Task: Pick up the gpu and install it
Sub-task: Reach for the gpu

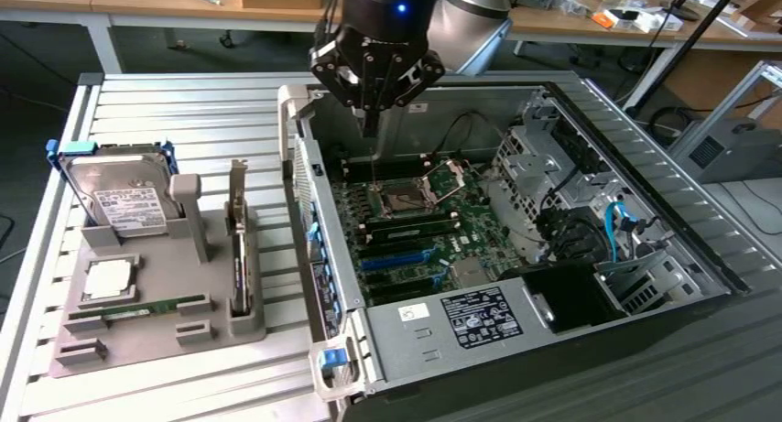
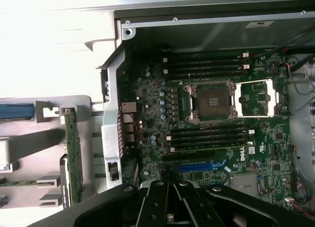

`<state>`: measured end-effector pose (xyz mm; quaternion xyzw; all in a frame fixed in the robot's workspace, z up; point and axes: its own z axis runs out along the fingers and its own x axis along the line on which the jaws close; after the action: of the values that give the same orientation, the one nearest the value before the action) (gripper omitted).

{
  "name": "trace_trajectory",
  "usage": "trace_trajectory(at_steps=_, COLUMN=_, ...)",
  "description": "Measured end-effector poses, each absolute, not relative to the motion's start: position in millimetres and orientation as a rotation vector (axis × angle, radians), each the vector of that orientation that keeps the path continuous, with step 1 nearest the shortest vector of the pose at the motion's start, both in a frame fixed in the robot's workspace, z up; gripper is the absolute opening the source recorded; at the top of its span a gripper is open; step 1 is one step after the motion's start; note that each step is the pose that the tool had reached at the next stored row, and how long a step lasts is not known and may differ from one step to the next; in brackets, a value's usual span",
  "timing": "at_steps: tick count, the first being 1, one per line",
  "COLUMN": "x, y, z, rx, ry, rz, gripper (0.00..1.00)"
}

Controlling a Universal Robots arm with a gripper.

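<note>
On the exterior view's left, a grey holder (image 1: 73,353) sits on the slatted table (image 1: 183,102). At its far end a hard drive (image 1: 123,202) leans upright, in front of it a square chip (image 1: 108,277) lies flat, and nearer still a green memory stick (image 1: 146,308) lies in its groove. The gpu (image 1: 240,257) stands on edge in the slot along the holder's right side, bracket end at the far end, just beside the case wall. To the right lies the open case (image 1: 404,335), holding the board (image 1: 471,234) with its open socket (image 1: 409,195), two dark memory sticks (image 1: 409,228) and blue slots (image 1: 397,260). Further right are a metal drive cage (image 1: 537,156), black cables and a blue cable (image 1: 611,225). The gripper (image 1: 370,124) hangs over the case's far left corner, above the board, fingers pressed together with nothing between them, well apart from the gpu. In the wrist view the gripper (image 2: 170,182) hovers over the blue slot, with the gpu (image 2: 73,153) outside the case wall.
</note>
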<state>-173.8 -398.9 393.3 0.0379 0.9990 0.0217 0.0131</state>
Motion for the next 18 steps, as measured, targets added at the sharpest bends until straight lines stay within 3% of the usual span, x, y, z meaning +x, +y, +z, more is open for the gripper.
trace_trajectory(at_steps=18, x=-186, y=-399, z=393, rx=0.118, ry=3.112, rz=0.068, gripper=0.11)
